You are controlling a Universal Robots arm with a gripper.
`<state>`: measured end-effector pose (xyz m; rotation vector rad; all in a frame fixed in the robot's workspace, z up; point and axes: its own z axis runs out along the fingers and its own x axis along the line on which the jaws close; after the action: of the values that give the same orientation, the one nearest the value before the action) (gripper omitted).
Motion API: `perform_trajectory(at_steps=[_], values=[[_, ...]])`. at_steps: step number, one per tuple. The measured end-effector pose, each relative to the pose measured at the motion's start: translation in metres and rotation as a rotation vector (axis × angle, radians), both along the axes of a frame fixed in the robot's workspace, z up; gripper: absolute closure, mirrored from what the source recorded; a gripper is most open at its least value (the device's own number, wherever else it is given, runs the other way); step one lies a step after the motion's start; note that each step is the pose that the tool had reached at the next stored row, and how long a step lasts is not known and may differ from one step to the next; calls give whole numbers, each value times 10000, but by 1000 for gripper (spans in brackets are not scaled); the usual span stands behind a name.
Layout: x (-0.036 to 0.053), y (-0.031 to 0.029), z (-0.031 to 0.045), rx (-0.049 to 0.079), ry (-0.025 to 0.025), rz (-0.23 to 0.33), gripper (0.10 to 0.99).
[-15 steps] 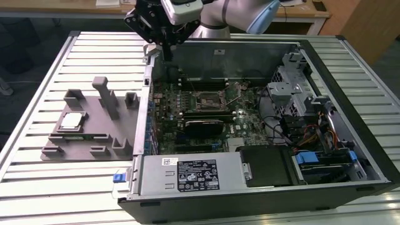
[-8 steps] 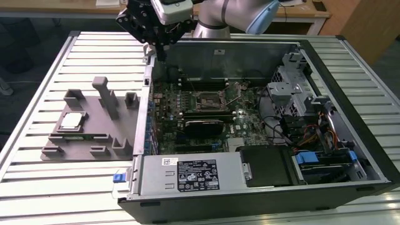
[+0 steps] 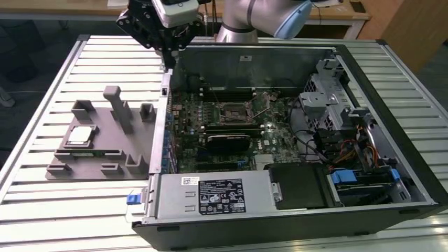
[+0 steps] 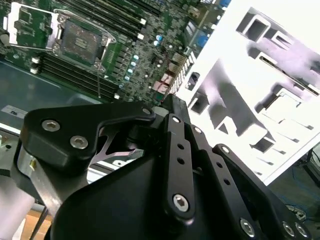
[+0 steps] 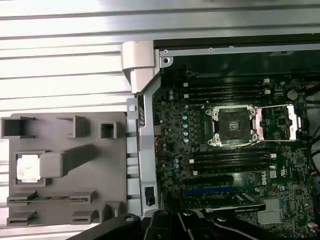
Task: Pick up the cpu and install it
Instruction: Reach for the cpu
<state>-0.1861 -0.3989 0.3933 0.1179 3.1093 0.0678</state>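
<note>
A slatted metal table (image 3: 42, 199) carries an open computer case (image 3: 252, 58) lying on its side, its green motherboard (image 3: 185, 113) facing up; beside the case, on the exterior view's left, sits a grey plastic fixture (image 3: 105, 152) with several recesses and posts; the black gripper (image 3: 168, 44) hangs high above the case's wall nearest the fixture, at the far corner, and its jaws are pressed together with nothing between them; the square socket (image 5: 234, 125) on the motherboard has its metal cover plate (image 5: 277, 120) swung open; the cpu (image 3: 79, 135) lies flat in a fixture recess, silver top up, well apart from the gripper.
</note>
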Motion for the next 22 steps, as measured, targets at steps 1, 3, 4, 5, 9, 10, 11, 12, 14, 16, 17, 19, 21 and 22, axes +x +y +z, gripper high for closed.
perform_trajectory(at_steps=[1,3,4,5,9,10,11,12,14,16,17,19,21,22], values=[[-27,0,0,0,-3,0,980],[-78,0,0,0,-7,1,980],[-102,0,0,0,-9,1,980],[-126,0,0,0,-11,2,980],[-232,0,0,-1,-19,0,980],[-258,0,0,0,-21,1,980],[-284,0,0,0,-24,1,980],[-312,0,0,1,-26,2,980],[-367,0,0,0,-31,0,980],[-428,0,0,0,-37,0,980],[-459,0,1,-1,-40,1,980],[-519,0,0,0,-47,1,980],[-575,0,0,0,-53,-1,980],[-602,0,0,0,-56,0,980]])
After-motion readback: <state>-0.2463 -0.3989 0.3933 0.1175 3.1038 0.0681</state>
